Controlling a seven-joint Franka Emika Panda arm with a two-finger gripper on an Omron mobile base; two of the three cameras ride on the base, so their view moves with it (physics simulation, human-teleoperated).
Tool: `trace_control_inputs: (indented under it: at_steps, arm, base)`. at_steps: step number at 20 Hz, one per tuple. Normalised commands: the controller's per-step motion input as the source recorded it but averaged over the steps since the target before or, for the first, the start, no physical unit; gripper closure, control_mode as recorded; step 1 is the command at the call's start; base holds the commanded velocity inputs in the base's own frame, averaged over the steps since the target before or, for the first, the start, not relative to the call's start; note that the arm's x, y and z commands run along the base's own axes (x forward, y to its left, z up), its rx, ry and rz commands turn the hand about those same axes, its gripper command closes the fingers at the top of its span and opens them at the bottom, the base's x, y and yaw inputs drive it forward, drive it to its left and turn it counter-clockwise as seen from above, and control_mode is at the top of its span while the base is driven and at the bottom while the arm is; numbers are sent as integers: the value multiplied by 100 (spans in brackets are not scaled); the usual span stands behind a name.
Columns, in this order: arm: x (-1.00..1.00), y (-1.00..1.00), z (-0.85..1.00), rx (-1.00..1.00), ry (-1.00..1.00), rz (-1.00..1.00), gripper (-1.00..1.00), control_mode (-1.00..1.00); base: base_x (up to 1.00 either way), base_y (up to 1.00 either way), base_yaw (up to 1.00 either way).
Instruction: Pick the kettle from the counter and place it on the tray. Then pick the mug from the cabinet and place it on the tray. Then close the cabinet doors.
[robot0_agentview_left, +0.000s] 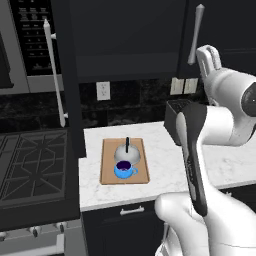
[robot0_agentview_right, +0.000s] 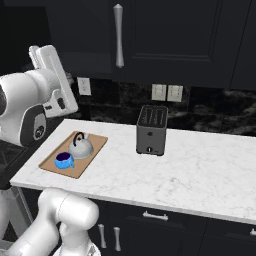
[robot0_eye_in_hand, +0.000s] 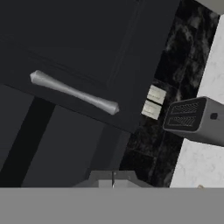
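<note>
The silver-grey kettle (robot0_agentview_left: 127, 151) (robot0_agentview_right: 80, 147) and the blue mug (robot0_agentview_left: 124, 170) (robot0_agentview_right: 64, 160) both stand on the wooden tray (robot0_agentview_left: 142, 175) (robot0_agentview_right: 95, 141) on the white counter (robot0_agentview_left: 165, 165) (robot0_agentview_right: 200, 170). Above, the dark cabinet (robot0_agentview_left: 125, 40) shows its inside. Its left door (robot0_agentview_left: 70, 90) swings out toward me, its silver handle (robot0_agentview_left: 55, 75) on the near face. The right door (robot0_agentview_left: 225, 30) (robot0_agentview_right: 170, 35) (robot0_eye_in_hand: 87, 48) looks flush with the cabinet front. My gripper (robot0_agentview_left: 209, 51) (robot0_agentview_right: 42, 54) (robot0_eye_in_hand: 113, 177) is shut and holds nothing, raised just right of the right door's handle (robot0_agentview_left: 196, 35) (robot0_agentview_right: 118, 35) (robot0_eye_in_hand: 74, 93).
A black toaster (robot0_agentview_left: 175, 117) (robot0_agentview_right: 151, 130) (robot0_eye_in_hand: 197, 120) stands on the counter right of the tray, below two wall outlets (robot0_agentview_right: 167, 92) (robot0_eye_in_hand: 153, 103). The gas stovetop (robot0_agentview_left: 30, 165) lies left of the counter, with the microwave (robot0_agentview_left: 25, 45) above it.
</note>
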Motion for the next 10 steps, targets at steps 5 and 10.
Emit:
trace_control_inputs:
  at_steps: [5,10]
  arm:
    - [-34,11,-1,-1,0,1,100,-100]
    - [-79,78,-1,-5,0,0,100,-100]
  base:
    - [0,0,0]
    - [0,0,0]
